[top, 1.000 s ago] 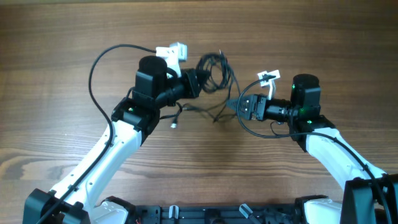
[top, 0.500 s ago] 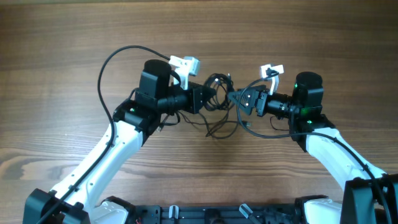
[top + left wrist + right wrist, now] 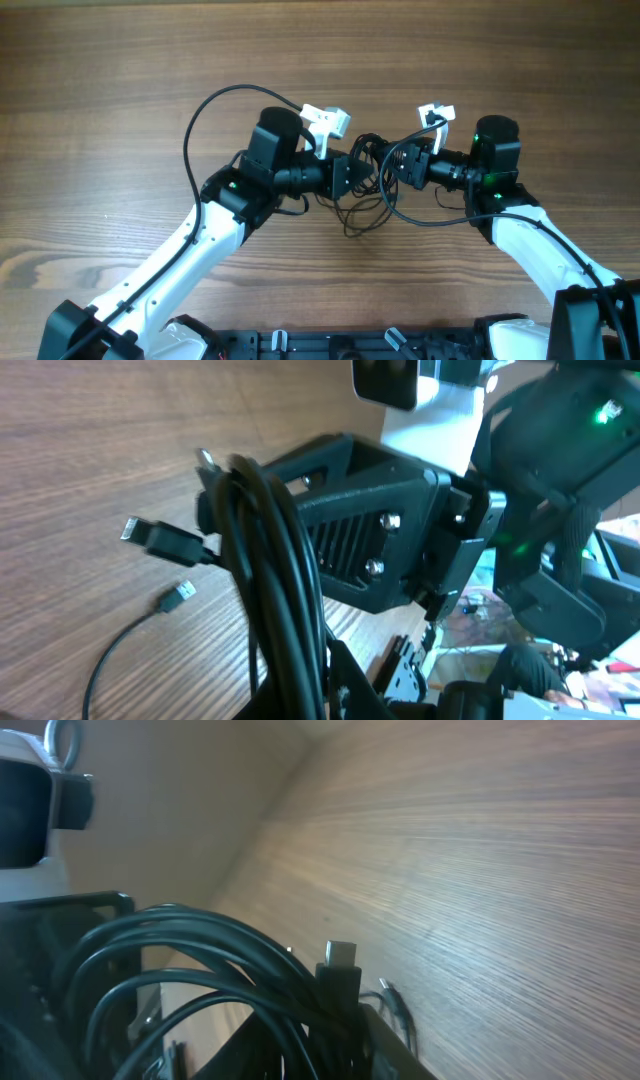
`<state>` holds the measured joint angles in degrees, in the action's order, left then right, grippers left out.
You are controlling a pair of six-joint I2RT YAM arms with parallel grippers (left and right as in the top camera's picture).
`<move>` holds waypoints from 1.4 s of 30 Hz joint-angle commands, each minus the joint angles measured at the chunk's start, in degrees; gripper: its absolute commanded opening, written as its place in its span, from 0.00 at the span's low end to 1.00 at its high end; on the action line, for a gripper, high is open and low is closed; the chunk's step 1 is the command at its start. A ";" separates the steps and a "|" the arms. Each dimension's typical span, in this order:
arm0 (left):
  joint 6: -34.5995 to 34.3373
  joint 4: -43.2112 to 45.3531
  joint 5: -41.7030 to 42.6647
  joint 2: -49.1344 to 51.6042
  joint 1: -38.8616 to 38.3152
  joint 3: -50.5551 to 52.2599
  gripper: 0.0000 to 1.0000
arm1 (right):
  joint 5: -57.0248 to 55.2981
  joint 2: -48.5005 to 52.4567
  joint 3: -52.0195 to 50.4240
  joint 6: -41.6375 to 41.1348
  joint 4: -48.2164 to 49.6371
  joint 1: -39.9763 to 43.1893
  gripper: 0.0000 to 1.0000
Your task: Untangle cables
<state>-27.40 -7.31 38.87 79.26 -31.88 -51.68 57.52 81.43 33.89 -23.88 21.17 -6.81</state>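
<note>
The cables [image 3: 368,160] are a bundle of thin black cords hanging between my two grippers at mid-table, with loose loops [image 3: 364,212] trailing onto the wood below. My left gripper [image 3: 354,176] is shut on the bundle from the left. In the left wrist view the cords [image 3: 270,570] run down between its jaws [image 3: 300,685], and two silver-tipped plugs [image 3: 152,536] stick out to the side. My right gripper [image 3: 391,165] faces it from the right. In the right wrist view its jaws [image 3: 320,1045] are closing around the cord loops [image 3: 190,965] and a plug [image 3: 340,975].
Thicker black arm cables [image 3: 200,125] [image 3: 420,220] arch over the left arm and sag under the right wrist. White wrist cameras [image 3: 325,120] stand above each gripper. The two gripper bodies are almost touching. Bare wooden tabletop [image 3: 120,60] surrounds them.
My left arm has carried the bundle rightward, up to the right gripper. The right gripper, open a second ago, is closing on the cords.
</note>
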 commanded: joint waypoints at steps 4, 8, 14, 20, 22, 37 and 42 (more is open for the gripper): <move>-3.13 -0.33 -11.10 0.24 0.04 -0.39 0.04 | 18.32 -0.26 0.26 1.77 0.39 -0.35 0.21; -5.79 -3.08 -17.73 0.24 4.46 -0.42 0.04 | 20.37 -0.26 0.26 4.52 -1.77 -0.35 0.16; -19.28 -4.07 -19.23 0.24 13.33 -0.42 0.04 | 25.64 -0.26 0.26 5.86 -4.07 -0.37 0.06; -19.10 -4.15 -14.25 0.24 9.31 -0.39 0.04 | 20.37 -0.26 0.26 5.35 -3.65 -0.37 0.80; -14.36 -4.35 -14.25 0.24 5.99 -0.39 0.04 | 10.49 -0.26 0.26 0.61 -4.11 -0.35 0.96; -11.61 1.49 -13.77 0.24 3.41 -0.39 0.04 | -7.76 -0.26 0.26 -7.50 -17.81 -0.37 0.39; -11.54 1.53 -13.86 0.24 1.09 -0.39 0.04 | -6.49 -0.26 0.26 -7.58 -17.57 -0.37 0.38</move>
<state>-40.51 -6.17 25.08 79.26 -29.34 -51.68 50.92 81.43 34.20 -31.48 3.40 -7.29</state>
